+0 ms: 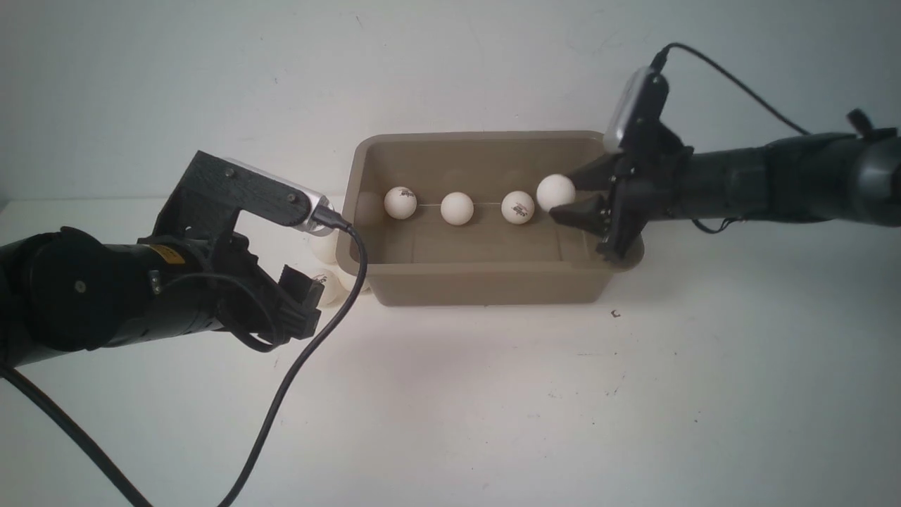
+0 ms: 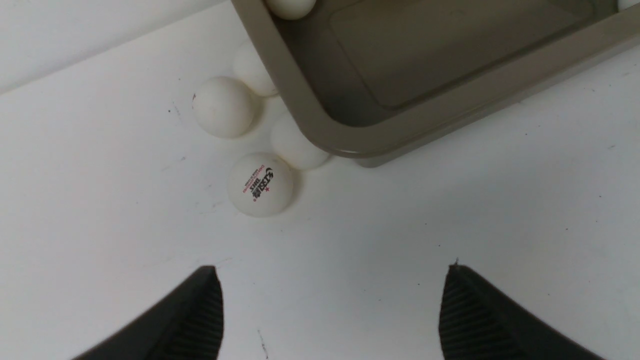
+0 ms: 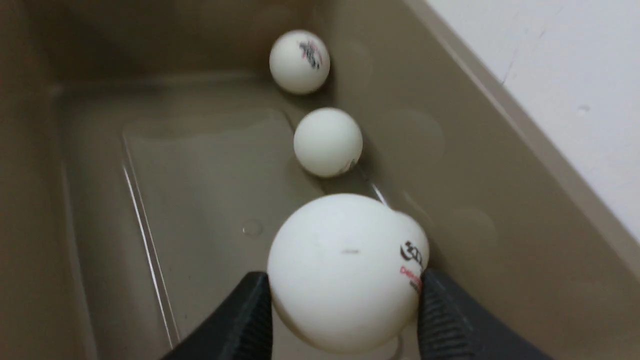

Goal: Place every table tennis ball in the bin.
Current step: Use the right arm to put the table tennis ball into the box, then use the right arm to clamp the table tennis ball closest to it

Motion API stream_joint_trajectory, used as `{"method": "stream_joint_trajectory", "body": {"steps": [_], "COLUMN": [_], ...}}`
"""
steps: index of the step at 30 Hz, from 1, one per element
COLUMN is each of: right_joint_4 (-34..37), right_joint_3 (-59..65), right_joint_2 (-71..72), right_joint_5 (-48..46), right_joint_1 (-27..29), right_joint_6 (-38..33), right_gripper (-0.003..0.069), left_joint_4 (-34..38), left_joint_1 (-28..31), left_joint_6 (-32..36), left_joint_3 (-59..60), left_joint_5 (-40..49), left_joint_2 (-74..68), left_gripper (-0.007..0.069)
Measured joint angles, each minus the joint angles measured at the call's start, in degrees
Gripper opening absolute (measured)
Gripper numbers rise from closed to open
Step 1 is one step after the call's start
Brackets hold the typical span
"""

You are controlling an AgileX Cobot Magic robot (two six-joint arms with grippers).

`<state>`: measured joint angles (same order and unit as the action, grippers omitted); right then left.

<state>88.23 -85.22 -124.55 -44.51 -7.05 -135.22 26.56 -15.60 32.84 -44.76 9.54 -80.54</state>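
The taupe bin (image 1: 486, 285) stands mid-table with three table tennis balls (image 1: 457, 208) in a row along its far wall. Over the bin's right end, my right gripper (image 1: 563, 195) is shut on a fourth white ball (image 3: 340, 270), held above the floor of the bin (image 3: 200, 165). Several more balls (image 2: 260, 184) lie on the table against the bin's left corner (image 2: 350, 142). My left gripper (image 2: 332, 270) hangs open just short of them, nothing between its fingers. In the front view it (image 1: 310, 303) partly hides those balls (image 1: 324, 246).
A black cable (image 1: 295, 380) trails from the left wrist camera across the white table (image 1: 535, 408) toward the front edge. A white wall (image 1: 450, 63) rises close behind the bin.
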Motion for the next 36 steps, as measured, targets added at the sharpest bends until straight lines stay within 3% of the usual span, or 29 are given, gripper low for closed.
{"method": "stream_joint_trajectory", "body": {"steps": [4,7,10,18,24,36], "right_joint_4": [1.6,5.6,8.2,9.4,8.3,9.3], "right_joint_3": [0.0,0.0,0.0,0.0,0.0,-3.6], "right_joint_2": [-0.3,-0.3,-0.1,0.3,-0.6,-7.0], "right_joint_5": [0.8,0.9,0.9,1.6,-0.2,2.8], "right_joint_1": [-0.6,0.1,2.1,13.8,14.8,11.9], "right_joint_6": [-0.7,-2.9,-5.9,-7.1,-7.2,-8.5], "right_gripper": [0.0405,0.0524,0.0567,0.0554,0.0532,0.0528], "left_joint_4": [0.0,0.0,0.0,0.0,0.0,0.0], "left_joint_1": [0.0,0.0,0.0,0.0,0.0,0.0], "left_joint_6": [0.0,0.0,0.0,0.0,0.0,0.0], "left_joint_3": [0.0,0.0,0.0,0.0,0.0,0.0], "left_joint_5": [0.0,0.1,0.1,0.1,0.1,0.1], "left_joint_2": [0.0,0.0,0.0,0.0,0.0,0.0], "left_gripper": [0.0520,0.0520,0.0520,0.0520,0.0520,0.0520]}}
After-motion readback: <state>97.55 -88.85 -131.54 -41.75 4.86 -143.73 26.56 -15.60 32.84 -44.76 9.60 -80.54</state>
